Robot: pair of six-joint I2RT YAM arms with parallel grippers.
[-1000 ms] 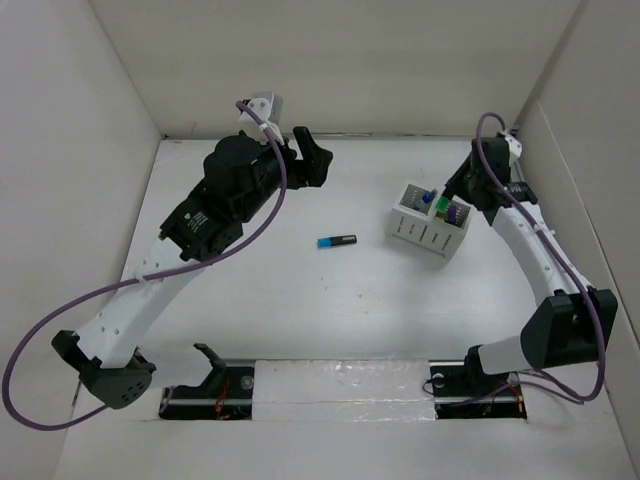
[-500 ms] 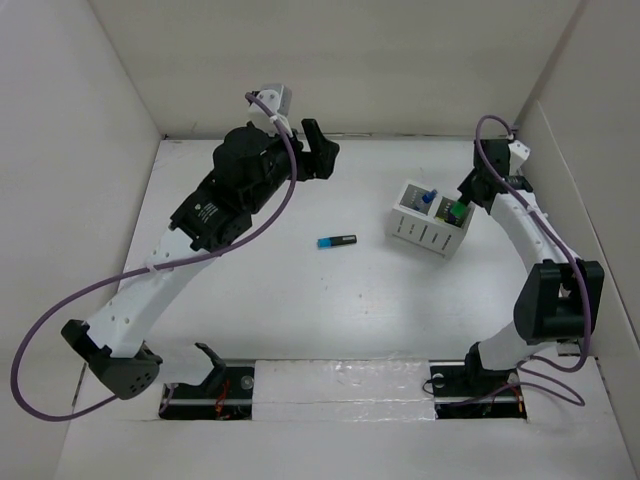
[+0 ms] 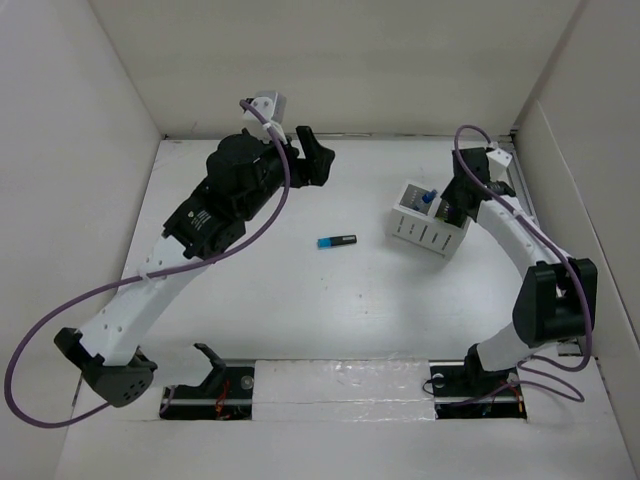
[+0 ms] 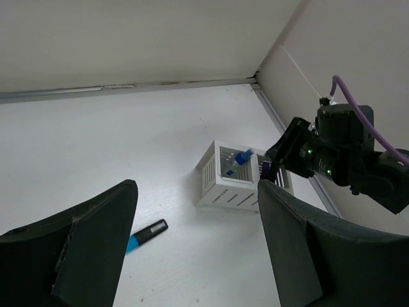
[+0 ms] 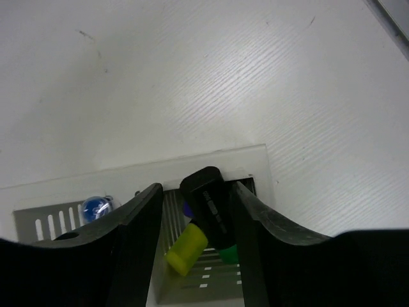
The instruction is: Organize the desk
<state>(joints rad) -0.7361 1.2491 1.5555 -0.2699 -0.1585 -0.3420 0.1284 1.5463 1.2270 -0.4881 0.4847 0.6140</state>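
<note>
Top external view: the white desk (image 3: 300,310) stretches under both arms, with a blue marker (image 3: 337,241) lying loose near its middle and a slotted pen holder (image 3: 425,232) to the right of it. The left gripper (image 3: 312,158) hangs wide open and empty over the far side. The right gripper (image 3: 450,206) sits over the holder, straddling a black-bodied marker (image 5: 208,203) beside a yellow marker (image 5: 186,248). It is not pinching them.

Lab: white-walled robot enclosure (image 3: 350,60)

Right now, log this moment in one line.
left end effector: open, empty | right end effector: open around black marker in white slotted holder | blue-black marker: loose on white desk
</note>
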